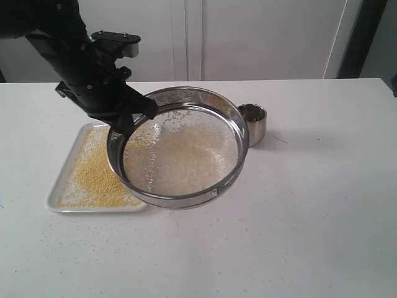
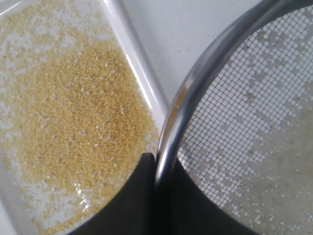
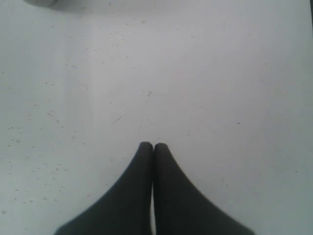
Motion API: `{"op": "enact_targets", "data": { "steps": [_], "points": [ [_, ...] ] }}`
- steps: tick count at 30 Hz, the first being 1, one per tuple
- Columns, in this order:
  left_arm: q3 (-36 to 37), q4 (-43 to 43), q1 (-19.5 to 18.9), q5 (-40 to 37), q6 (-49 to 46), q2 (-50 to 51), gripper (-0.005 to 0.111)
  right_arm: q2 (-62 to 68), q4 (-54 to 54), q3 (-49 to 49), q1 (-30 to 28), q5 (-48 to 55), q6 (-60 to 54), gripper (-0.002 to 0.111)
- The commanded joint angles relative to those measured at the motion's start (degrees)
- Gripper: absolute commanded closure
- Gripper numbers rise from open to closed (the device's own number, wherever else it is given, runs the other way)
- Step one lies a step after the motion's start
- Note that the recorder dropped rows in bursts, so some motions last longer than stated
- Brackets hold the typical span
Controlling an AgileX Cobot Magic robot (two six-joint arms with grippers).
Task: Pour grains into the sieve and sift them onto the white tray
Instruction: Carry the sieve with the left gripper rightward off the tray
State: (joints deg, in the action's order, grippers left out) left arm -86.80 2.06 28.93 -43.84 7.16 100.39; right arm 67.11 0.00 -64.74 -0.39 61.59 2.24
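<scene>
End effectors: left (image 2: 155, 161) clamps steel sieve (image 1: 192, 200) rim, right (image 3: 153, 147) clenched empty; golden grains (image 2: 73, 112) on white tray (image 1: 62, 186).

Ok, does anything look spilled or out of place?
Yes. Stray grains lie scattered on the table in front of the white tray. And the sieve, clamped at its rim by the left gripper, overlaps only the tray's right edge in the exterior view; most of its mesh is over bare table.

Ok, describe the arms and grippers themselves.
The left arm is black and blocky, carrying a boxy module with a pale face. The left gripper and right gripper have matte black fingers, broad-based, tapering to rounded tips. No markings show.
</scene>
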Motion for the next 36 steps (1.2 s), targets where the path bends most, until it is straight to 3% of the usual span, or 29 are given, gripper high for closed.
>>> {"op": "enact_targets", "data": {
  "steps": [1, 8, 16, 31, 36],
  "points": [
    [0.04, 2.74, 3.76, 4.31, 1.02, -0.98, 0.107, -0.18, 0.0, 0.2, -0.28, -0.52, 0.0, 0.108],
    [0.04, 3.02, 8.99, 10.13, 1.02, 2.08, 0.107, -0.18, 0.0, 0.2, -0.28, -0.52, 0.0, 0.108],
    [-0.35, 3.74, 11.6, 14.75, 2.14, 5.83, 0.107, -0.18, 0.0, 0.2, -0.28, -0.52, 0.0, 0.108],
    [-8.02, 4.23, 11.88, 6.76, 2.12, 12.9, 0.107, -0.18, 0.0, 0.2, -0.28, -0.52, 0.0, 0.108],
    [-11.83, 3.81, 14.45, 6.06, 2.91, 17.34, 0.107, -0.18, 0.0, 0.2, -0.28, -0.52, 0.0, 0.108]
  ]
}}
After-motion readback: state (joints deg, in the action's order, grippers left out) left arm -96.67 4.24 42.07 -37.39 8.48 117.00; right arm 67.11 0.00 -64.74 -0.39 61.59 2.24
